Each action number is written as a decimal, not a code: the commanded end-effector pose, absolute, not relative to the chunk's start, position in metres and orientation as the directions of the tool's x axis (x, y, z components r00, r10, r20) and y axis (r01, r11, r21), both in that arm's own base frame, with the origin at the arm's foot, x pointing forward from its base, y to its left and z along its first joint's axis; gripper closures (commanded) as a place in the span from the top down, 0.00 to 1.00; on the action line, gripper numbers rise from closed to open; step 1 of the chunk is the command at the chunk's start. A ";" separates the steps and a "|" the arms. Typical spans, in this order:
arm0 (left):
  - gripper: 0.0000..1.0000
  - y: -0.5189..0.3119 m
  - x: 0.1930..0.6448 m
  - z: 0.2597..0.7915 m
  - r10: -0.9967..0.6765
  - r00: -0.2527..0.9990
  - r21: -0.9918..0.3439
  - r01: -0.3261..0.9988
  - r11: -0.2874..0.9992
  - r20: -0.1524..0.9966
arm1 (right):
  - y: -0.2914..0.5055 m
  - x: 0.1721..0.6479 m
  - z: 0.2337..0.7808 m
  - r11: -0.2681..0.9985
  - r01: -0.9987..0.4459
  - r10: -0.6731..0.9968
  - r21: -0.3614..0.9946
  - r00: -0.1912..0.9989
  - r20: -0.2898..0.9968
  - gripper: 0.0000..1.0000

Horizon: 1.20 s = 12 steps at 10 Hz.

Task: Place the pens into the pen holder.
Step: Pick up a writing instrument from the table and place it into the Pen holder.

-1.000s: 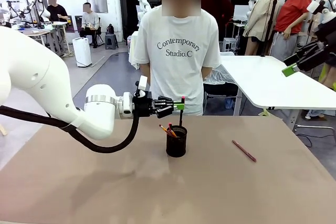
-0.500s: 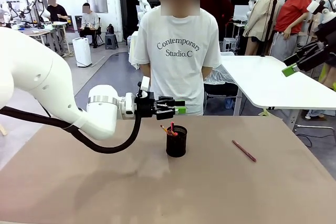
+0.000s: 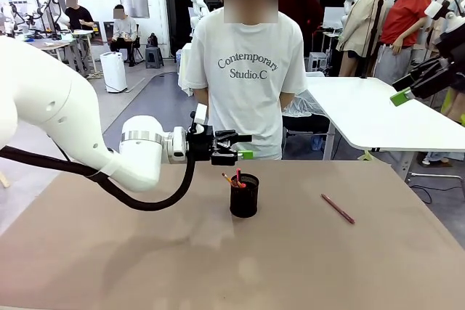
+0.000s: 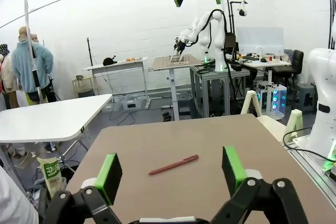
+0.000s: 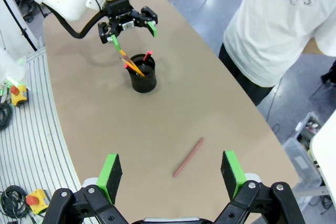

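The wall of the holder [image 3: 244, 197] hides the lower lengths of the pencil [image 5: 131, 64] and black pen [image 5: 147, 55] inside it; from the front their tips blur together.

A person [image 3: 249, 78] in white stands behind the brown table [image 3: 145, 259].
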State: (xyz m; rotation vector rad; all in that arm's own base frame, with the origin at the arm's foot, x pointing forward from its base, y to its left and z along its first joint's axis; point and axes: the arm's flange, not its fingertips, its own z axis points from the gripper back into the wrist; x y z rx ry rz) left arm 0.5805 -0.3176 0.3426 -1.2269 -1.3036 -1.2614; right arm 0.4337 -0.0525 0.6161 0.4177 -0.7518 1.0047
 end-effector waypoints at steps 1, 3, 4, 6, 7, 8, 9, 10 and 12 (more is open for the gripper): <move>1.00 -0.314 0.578 0.345 0.046 -0.087 0.088 0.996 -0.028 0.995 | -0.052 0.433 0.618 0.489 -0.872 0.594 -0.020 0.316 0.740 1.00; 1.00 -0.318 0.580 0.343 0.058 -0.085 0.086 0.996 -0.020 0.995 | -0.052 0.433 0.618 0.489 -0.872 0.594 -0.020 0.316 0.740 1.00; 1.00 -0.318 0.580 0.343 0.058 -0.085 0.086 0.996 -0.020 0.995 | -0.052 0.433 0.618 0.489 -0.872 0.594 -0.020 0.316 0.740 1.00; 1.00 -0.318 0.580 0.343 0.058 -0.085 0.086 0.996 -0.020 0.995 | -0.052 0.433 0.618 0.489 -0.872 0.594 -0.020 0.316 0.740 1.00; 1.00 -0.318 0.580 0.343 0.058 -0.085 0.086 0.996 -0.020 0.995 | -0.052 0.433 0.618 0.489 -0.872 0.594 -0.020 0.316 0.740 1.00; 1.00 -0.318 0.580 0.343 0.055 -0.085 0.086 0.996 -0.020 0.995 | -0.052 0.433 0.618 0.489 -0.872 0.594 -0.020 0.316 0.740 1.00; 1.00 -0.303 0.590 0.353 -0.006 -0.133 0.132 0.989 -0.071 0.991 | -0.052 0.433 0.618 0.489 -0.872 0.594 -0.020 0.316 0.740 1.00; 1.00 -0.289 0.591 0.366 -0.015 -0.098 0.096 0.992 -0.087 0.995 | -0.052 0.433 0.618 0.489 -0.872 0.594 -0.020 0.316 0.740 1.00; 1.00 -0.259 0.597 0.391 -0.083 -0.139 0.126 0.982 -0.141 0.987 | -0.052 0.433 0.618 0.489 -0.872 0.594 -0.020 0.316 0.740 1.00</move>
